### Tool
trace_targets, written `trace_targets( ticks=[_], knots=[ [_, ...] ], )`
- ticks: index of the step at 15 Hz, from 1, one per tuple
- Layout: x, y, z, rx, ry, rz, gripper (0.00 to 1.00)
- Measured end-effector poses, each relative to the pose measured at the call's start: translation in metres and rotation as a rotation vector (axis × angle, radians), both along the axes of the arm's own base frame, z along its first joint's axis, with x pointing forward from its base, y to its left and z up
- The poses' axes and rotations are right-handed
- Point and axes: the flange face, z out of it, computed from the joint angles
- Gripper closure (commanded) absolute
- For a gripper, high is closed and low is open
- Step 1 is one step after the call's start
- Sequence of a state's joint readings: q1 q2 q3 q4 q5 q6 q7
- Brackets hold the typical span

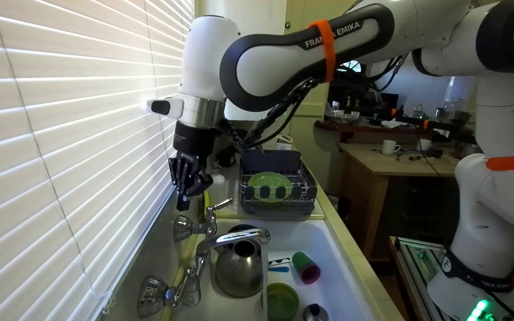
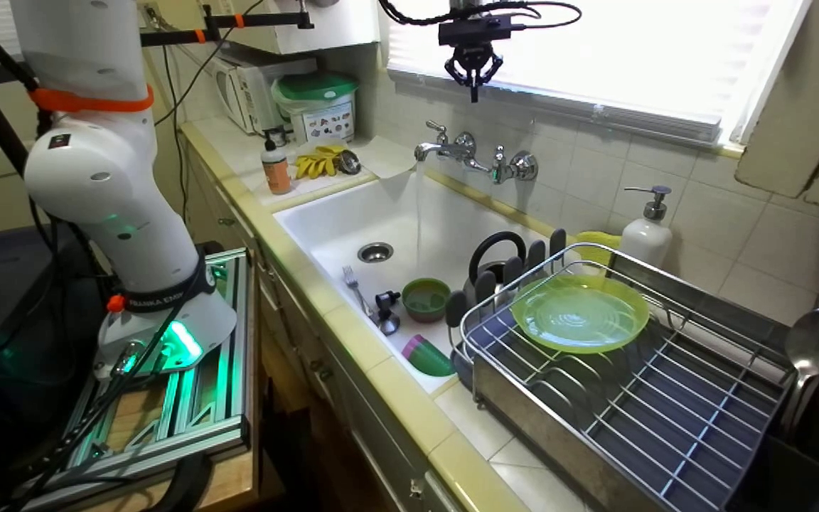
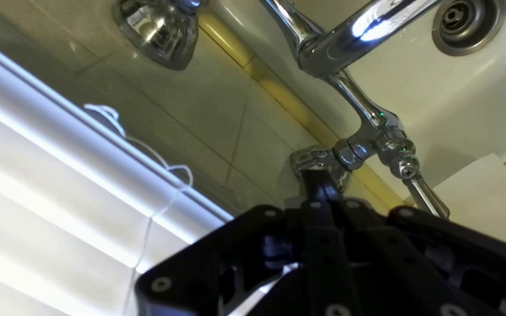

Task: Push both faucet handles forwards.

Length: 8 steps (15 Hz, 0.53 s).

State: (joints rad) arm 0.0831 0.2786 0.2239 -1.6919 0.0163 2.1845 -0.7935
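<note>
At the upper middle of an exterior view, a thin stream of water [image 2: 419, 206] falls from the chrome spout [image 2: 432, 148]. Just above the spout sits one chrome faucet handle [image 2: 438, 129], its lever pointing left. Next is the Robotiq gripper [image 2: 474, 97], higher up — fingers together, holding nothing, apart from both handles. The matching chrome faucet handle [image 2: 499, 162] stands below it, to the right.

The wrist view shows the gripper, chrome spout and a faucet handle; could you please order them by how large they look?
1. Gripper, nearest the camera
2. Chrome spout, partly out of frame
3. Faucet handle
</note>
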Motion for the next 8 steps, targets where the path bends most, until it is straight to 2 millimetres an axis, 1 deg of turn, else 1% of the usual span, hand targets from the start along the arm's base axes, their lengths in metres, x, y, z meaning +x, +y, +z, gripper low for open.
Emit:
trace_targets(
  ticks=[2, 4, 6, 8],
  knots=[
    [0.0, -0.001, 0.0, 0.0, 0.0, -0.001, 1.0],
    [-0.001, 0.004, 0.0, 0.004, 0.002, -0.004, 1.0],
    [-0.007, 0.02, -0.004, 0.014, 0.017, -0.029, 1.0],
    [-0.018, 0.044, -0.012, 0.029, 0.047, -0.087, 1.0]
  ],
)
